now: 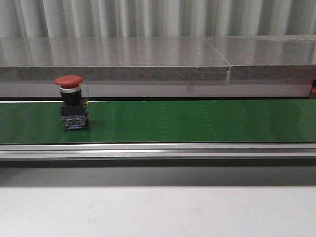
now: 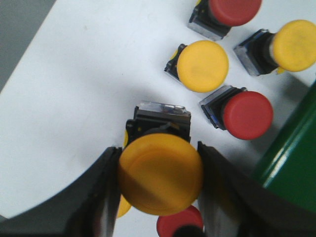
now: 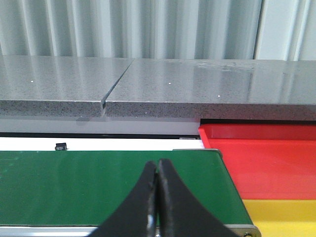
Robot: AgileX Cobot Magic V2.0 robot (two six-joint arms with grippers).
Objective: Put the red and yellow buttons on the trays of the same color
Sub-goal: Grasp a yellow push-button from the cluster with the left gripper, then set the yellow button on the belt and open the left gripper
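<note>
The left hand (image 2: 159, 197) is clenched on a yellow button (image 2: 160, 173), its 2 dark fingers (image 2: 106, 192) pressing the sides of the round yellow cap from either side, with the button's black body and clear-topped base (image 2: 160, 114) pointing away over the white surface (image 2: 84, 98). Just under the held cap, the edges of 1 more yellow cap (image 2: 123, 206) and 1 red cap (image 2: 180, 220) peek out between the fingers. Farther out on the white surface lie 4 loose buttons close together: a yellow one (image 2: 201, 65), a red one (image 2: 245, 114) just beside it, another red one (image 2: 229, 11) at the frame edge and another yellow one (image 2: 295, 45). A green belt edge (image 2: 291, 163) runs near the red one. The right hand (image 3: 158, 207) is clenched shut on nothing, its 2 black fingertips touching, hovering above the green conveyor belt (image 3: 74, 180). Beside the belt's end sit a red tray (image 3: 266, 158) and, next to it, a yellow tray (image 3: 284, 215); how much of the yellow tray there is cannot be told, since the frame cuts it off. In the front view, a red mushroom button (image 1: 71, 101) stands upright on the green belt toward the left, its red cap on top and a blue base touching the belt. A grey stone ledge (image 1: 148, 59) runs behind the belt, with corrugated wall panels (image 1: 148, 17) beyond.
</note>
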